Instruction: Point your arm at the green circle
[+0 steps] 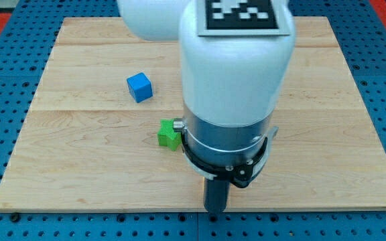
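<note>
The arm (236,60) fills the upper middle of the frame as a broad, glossy white cylinder with rounded shoulders, and a second white rounded section shows behind it at the upper left. On its top face sits a black-and-white square marker (240,13) with a blocky pattern, cut off by the frame's upper edge. Below the white shell comes a grey metallic band (223,137), then a black ring (223,164) with what looks like a small screw or fitting at its lower right. From the ring a dark straight rod runs down to my tip (215,210) near the frame's bottom edge.
</note>
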{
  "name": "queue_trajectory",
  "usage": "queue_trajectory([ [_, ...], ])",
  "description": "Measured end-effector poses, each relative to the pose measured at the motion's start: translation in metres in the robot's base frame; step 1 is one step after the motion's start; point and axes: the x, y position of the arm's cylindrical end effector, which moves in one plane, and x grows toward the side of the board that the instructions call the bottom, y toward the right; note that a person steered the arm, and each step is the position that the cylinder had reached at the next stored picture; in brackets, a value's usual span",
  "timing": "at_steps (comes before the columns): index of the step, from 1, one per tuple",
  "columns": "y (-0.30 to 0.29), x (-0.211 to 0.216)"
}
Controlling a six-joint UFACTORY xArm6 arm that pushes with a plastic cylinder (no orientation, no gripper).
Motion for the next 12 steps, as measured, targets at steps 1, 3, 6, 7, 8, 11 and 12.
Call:
queue_trajectory([
  [1,0.0,-0.006],
  [3,0.018,0.002],
  [6,0.031,0.002],
  [7,0.043,0.002],
  [8,0.057,0.002],
  [11,0.104,0.003],
  [12,0.142,0.003],
])
